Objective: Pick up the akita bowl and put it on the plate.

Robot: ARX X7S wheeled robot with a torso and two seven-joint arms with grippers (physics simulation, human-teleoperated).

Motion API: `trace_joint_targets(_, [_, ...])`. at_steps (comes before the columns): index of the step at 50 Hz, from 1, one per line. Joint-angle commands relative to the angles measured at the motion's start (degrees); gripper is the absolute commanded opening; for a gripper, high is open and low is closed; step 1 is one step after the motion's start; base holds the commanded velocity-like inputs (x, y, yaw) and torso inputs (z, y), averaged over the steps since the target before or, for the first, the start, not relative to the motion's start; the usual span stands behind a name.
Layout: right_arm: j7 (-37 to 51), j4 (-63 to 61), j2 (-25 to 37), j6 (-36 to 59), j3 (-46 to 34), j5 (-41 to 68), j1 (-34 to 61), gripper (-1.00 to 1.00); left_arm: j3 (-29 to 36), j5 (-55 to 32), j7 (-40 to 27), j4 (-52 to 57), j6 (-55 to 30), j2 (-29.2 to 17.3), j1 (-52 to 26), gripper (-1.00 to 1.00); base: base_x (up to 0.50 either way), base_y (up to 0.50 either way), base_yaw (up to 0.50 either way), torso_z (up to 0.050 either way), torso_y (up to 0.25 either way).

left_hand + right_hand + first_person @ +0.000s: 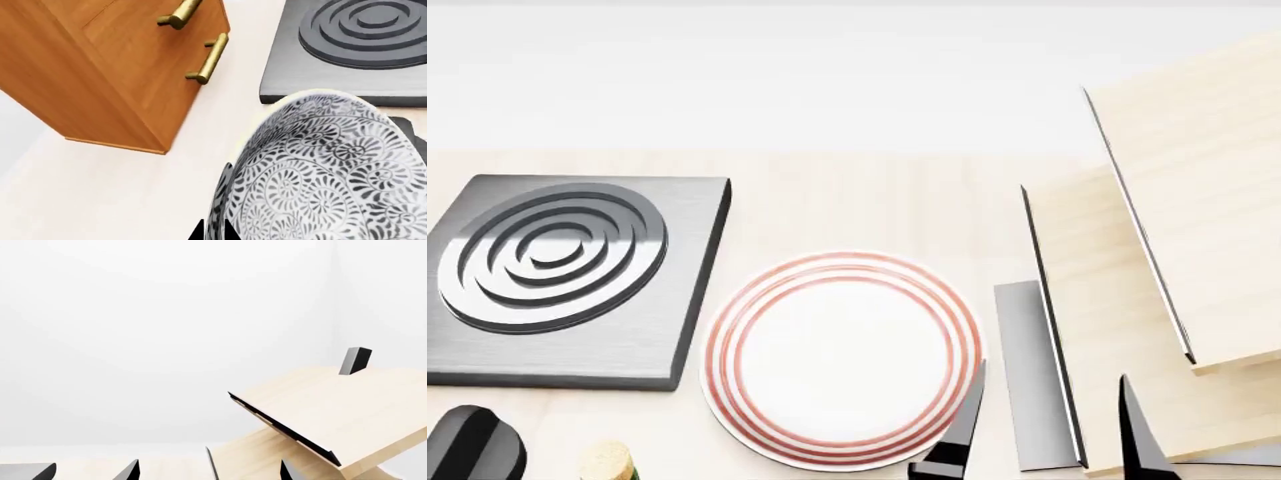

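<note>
Filling the lower right of the left wrist view, the deep round white akita bowl with dense grey-black floral pattern (327, 175) is cut off by the frame edge, so only part of its pale rim and patterned inside shows. It sits right against the left gripper (213, 231), whose dark fingertips poke in at the frame edge, one on either side of the bowl's wall. The gripper appears closed on that wall, though only the tips are visible. The bowl does not show in the head view, so where it lies relative to the plate cannot be told.

The flat round white plate with thin red concentric rings (842, 358) lies bare on the pale wooden table (854, 210), just beside the dark grey square stove burner with raised rings (567, 275). In the left wrist view that burner (347, 50) lies just past the bowl, with a brown wooden cabinet with brass handles (113, 75) nearby.

The right gripper (1048, 430) shows only as dark fingertips at the head view's lower edge, set apart, with nothing between them. Beside it lie tilted light wooden boards with dark edges (1174, 280). Behind everything is a plain white wall (167, 315).
</note>
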Motion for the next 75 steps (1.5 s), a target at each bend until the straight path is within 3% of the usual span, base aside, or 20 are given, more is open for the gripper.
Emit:
trace_joint_targets(1, [0.2, 0.2, 0.1, 0.0, -0.2, 0.1, 0.2, 1.0, -7.4, -1.3, 4.0, 2.8, 4.3, 1.3, -0.7, -1.0, 0.0, 0.0, 0.0, 0.0, 0.0])
trace_joint_targets(5, [0.2, 0.1, 0.2, 0.1, -0.2, 0.2, 0.2, 1.0, -8.5, -0.4, 7.2, 4.2, 7.1, 1.8, -1.5, -1.0, 0.0, 0.0, 0.0, 0.0, 0.0])
trace_joint_targets(14, [0.3, -0.3, 0.4, 0.2, -0.4, 0.1, 0.3, 1.0, -8.1, -2.7, 3.6, 2.2, 8.2, 1.2, -6.1, -1.0, 0.0, 0.0, 0.0, 0.0, 0.0])
trace_joint_targets(20, [0.4, -0.8, 0.5, 0.2, -0.4, 0.3, 0.2, 1.0, -7.0, -8.6, 1.7, -2.4, 10.7, 0.3, -13.8, -1.0, 0.0, 0.0, 0.0, 0.0, 0.0])
trace_joint_targets(24, [0.4, -1.1, 0.7, 0.0, -0.5, 0.3, 0.0, 1.0, 0.3, -8.5, -0.4, -6.6, 12.7, -1.6, -22.1, -1.0, 0.0, 0.0, 0.0, 0.0, 0.0])
trace_joint_targets(31, [0.4, -0.7, 0.6, -0.1, -0.8, 0.2, 0.1, 1.0, 5.0, -9.3, -0.2, -9.1, 15.9, -1.9, -31.1, -1.0, 0.0, 0.0, 0.0, 0.0, 0.0])
trace_joint_targets(41, [0.4, -0.2, 0.7, -0.4, -1.0, 0.3, 0.2, 1.0, 17.5, -10.9, -1.7, -13.5, 15.5, -2.0, -45.9, -1.0, 0.0, 0.0, 0.0, 0.0, 0.0])
trace_joint_targets(56, [0.2, 0.6, 0.8, -1.3, -1.6, 0.3, 0.0, 1.0, 34.6, -7.2, 0.1, -22.7, 12.4, 5.3, -68.2, -1.0, 0.0, 0.0, 0.0, 0.0, 0.0])
trace_joint_targets(65, [0.3, 0.9, 0.9, -1.5, -1.6, 0.5, 0.1, 1.0, 37.1, -8.4, -0.5, -30.0, 11.5, 10.1, -75.1, -1.0, 0.0, 0.0, 0.0, 0.0, 0.0])
trace_joint_targets(75, [0.3, 0.8, 1.1, -1.6, -1.7, 0.7, 0.1, 1.0, 41.5, -6.5, 3.1, -38.1, 12.1, 16.2, -79.9, -1.0, 0.0, 0.0, 0.0, 0.0, 0.001])
